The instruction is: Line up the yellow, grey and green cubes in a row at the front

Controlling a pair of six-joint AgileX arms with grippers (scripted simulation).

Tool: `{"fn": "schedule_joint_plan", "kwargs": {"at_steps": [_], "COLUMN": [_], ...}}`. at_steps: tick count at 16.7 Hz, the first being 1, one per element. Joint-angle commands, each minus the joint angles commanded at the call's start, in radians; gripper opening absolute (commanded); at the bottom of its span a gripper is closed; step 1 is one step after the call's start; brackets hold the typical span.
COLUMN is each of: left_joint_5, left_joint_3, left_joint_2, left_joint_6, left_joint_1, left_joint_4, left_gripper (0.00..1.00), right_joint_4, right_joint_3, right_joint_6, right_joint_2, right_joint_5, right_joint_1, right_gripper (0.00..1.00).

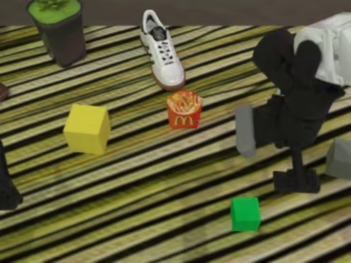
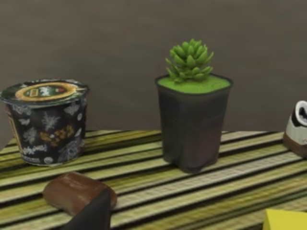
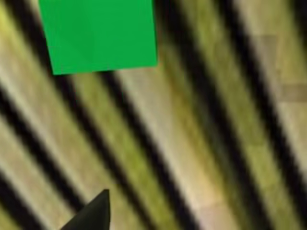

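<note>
One green cube (image 1: 245,213) — just beside right gripper's (image 1: 296,181) jaws, untouched.

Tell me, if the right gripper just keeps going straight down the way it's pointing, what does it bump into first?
Probably just the striped table. The right gripper points down at bare stripes; the green cube sits off to one side of its line, not under it. Depth is hard to judge, so a graze isn't ruled out.

I see a big yellow cube (image 1: 86,129) resting at table left, a small green cube (image 1: 244,213) front right, a dull grey cube (image 1: 340,159) at the right edge, partly cut off
</note>
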Motion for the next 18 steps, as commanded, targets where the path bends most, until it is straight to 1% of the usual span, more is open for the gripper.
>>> {"fn": "schedule_joint_plan", "kwargs": {"at_steps": [4,5,7,9,14,18], "left_joint_5": [0.000,0.000,0.000,0.000,0.000,0.000], "left_joint_3": [0.000,0.000,0.000,0.000,0.000,0.000], "left_joint_2": [0.000,0.000,0.000,0.000,0.000,0.000], "left_joint_6": [0.000,0.000,0.000,0.000,0.000,0.000], "left_joint_1": [0.000,0.000,0.000,0.000,0.000,0.000], "left_joint_4": [0.000,0.000,0.000,0.000,0.000,0.000], "left_gripper": [1.00,1.00,1.00,1.00,1.00,1.00], "right_joint_4": [0.000,0.002,0.009,0.013,0.028,0.175], "right_joint_3": [0.022,0.028,0.036,0.039,0.025,-0.050], "right_joint_6": [-0.120,-0.146,-0.182,-0.195,-0.192,-0.191], "right_joint_2": [0.035,0.040,0.042,0.041,0.045,0.110], "right_joint_5": [0.008,0.009,0.011,0.012,0.011,0.012], "right_joint_1": [-0.269,-0.318,-0.382,-0.404,-0.401,-0.402], "right_gripper": [1.00,1.00,1.00,1.00,1.00,1.00]}}
